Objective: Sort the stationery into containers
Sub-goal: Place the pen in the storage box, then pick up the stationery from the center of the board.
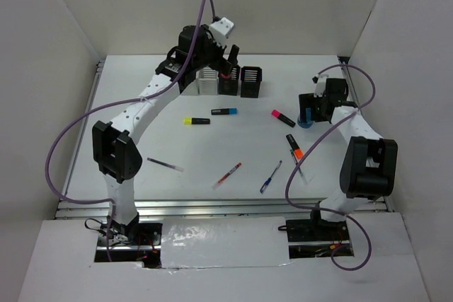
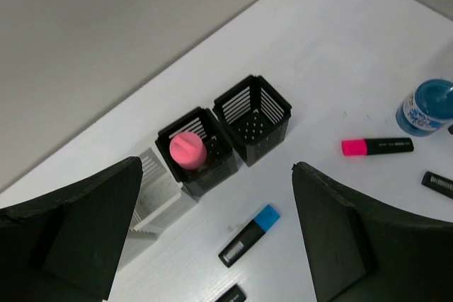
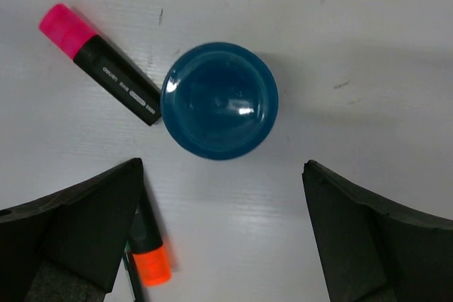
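The containers (image 1: 228, 81) stand in a row at the back; they also show in the left wrist view (image 2: 253, 122). A pink-capped stubby cylinder (image 2: 188, 150) stands in one black holder (image 2: 214, 173). My left gripper (image 1: 228, 58) hovers above the row, open and empty (image 2: 216, 167). A blue stubby cylinder (image 1: 306, 121) stands upright on the table. My right gripper (image 1: 312, 107) is open just above and beside it (image 3: 221, 167); the cylinder (image 3: 219, 100) lies ahead of the fingertips. Highlighters with yellow (image 1: 197, 121), blue (image 1: 224, 112), pink (image 1: 282, 117) and orange (image 1: 295, 145) caps lie mid-table.
A clear pen (image 1: 165, 165), a red pen (image 1: 228, 174) and a blue pen (image 1: 270, 176) lie nearer the front. The orange highlighter (image 3: 150, 256) lies by my right gripper's left finger, the pink highlighter (image 3: 99, 64) touches the cylinder's left. White walls enclose the table.
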You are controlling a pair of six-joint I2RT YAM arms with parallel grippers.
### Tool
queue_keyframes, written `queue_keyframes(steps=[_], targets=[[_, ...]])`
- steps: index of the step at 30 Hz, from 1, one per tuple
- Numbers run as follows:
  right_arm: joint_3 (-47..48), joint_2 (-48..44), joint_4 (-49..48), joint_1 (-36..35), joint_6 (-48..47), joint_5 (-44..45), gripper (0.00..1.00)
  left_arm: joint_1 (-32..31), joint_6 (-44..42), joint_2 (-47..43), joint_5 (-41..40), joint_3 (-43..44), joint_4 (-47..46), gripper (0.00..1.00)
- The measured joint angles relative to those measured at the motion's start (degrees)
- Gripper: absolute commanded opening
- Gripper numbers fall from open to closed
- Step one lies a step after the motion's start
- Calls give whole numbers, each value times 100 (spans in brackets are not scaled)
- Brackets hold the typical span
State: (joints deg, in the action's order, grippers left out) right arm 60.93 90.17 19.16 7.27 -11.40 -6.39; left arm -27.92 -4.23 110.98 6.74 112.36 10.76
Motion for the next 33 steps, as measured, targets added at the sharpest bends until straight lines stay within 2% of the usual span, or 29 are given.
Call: queue_keyframes(steps=[7,9,10,15,19,22,26,30,33], targets=[[424,745,-142,-186,-20,173,99,264,170,-59,358,-621,308,99],[505,929,-212,-188,-28,208,95,334,190,-59,463,-767,369,99],[525,992,-232,-188,-37,223,89,376,201,-59,522,-822,402,99],[629,1200,-306,-205,-92,262,72,498,319,-151,807,-1106,426,99],[693,1237,-308,-214,-164,258,47,557,420,-273,1016,-1303,417,96],[752,1233,-192,-214,-190,157,37,599,424,-417,1196,-1521,389,96],[951,1040,262,-214,-179,-400,23,664,262,-691,1462,-1930,372,96],[1303,404,817,-164,-15,-1561,9,826,7,-1154,2024,-2629,199,99],[1572,-155,942,-122,280,-2621,7,1078,15,-1727,2618,-3423,-286,99]])
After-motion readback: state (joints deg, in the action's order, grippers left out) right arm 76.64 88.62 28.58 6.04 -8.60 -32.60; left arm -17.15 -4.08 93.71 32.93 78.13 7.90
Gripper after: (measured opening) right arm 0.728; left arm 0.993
